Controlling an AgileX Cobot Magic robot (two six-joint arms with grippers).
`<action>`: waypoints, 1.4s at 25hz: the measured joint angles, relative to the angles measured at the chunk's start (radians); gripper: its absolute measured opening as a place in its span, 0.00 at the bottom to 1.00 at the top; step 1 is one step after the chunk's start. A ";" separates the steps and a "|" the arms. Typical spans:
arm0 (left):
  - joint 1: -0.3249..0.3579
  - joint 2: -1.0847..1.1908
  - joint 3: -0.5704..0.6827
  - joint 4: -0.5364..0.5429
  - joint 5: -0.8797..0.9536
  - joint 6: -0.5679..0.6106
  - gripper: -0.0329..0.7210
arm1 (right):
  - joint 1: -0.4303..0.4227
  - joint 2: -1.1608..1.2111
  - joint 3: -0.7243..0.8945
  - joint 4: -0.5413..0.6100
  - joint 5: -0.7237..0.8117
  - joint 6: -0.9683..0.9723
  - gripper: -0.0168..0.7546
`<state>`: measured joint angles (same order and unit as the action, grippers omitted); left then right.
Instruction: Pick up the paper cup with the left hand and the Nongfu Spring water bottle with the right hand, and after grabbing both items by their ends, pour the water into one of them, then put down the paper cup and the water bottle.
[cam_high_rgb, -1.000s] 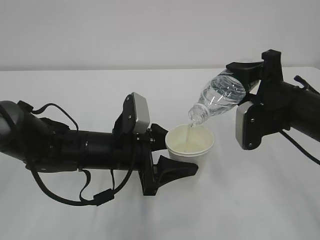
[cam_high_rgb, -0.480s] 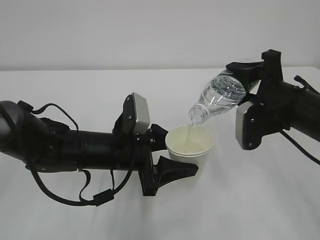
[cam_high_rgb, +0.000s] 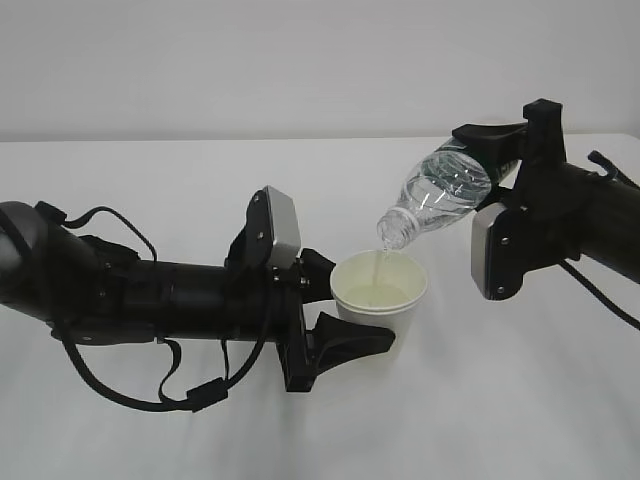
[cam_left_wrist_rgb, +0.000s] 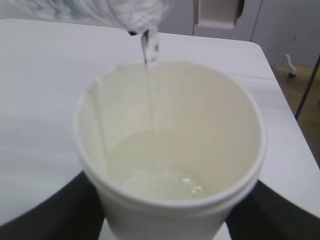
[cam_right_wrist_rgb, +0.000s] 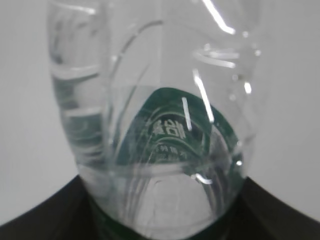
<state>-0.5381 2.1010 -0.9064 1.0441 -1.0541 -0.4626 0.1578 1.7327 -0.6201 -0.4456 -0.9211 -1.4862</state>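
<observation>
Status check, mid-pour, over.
Left gripper shut on white paper cup. Right gripper shut on tilted clear plastic bottle; water streaming into cup. Nothing in the way.

The left hand lay low and near level, reaching in from the left, its long black arm trailing looped cables and a silver-grey plate standing at the wrist; its two fingers were clamped on the cup. The right hand came in higher from the right, wrist turned, its blocky gripper closed on the bottle, tipped neck-down
</observation>
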 joint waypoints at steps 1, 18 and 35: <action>0.000 0.000 0.000 0.000 0.005 0.000 0.69 | 0.000 0.000 0.000 0.000 0.000 0.000 0.60; 0.000 0.000 0.000 -0.002 0.021 0.000 0.69 | 0.000 0.000 0.000 0.000 -0.008 -0.002 0.60; 0.000 0.000 0.000 -0.002 0.021 0.000 0.69 | 0.000 0.000 0.000 0.000 -0.008 -0.003 0.60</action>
<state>-0.5381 2.1010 -0.9064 1.0424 -1.0326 -0.4626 0.1578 1.7327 -0.6201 -0.4456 -0.9294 -1.4896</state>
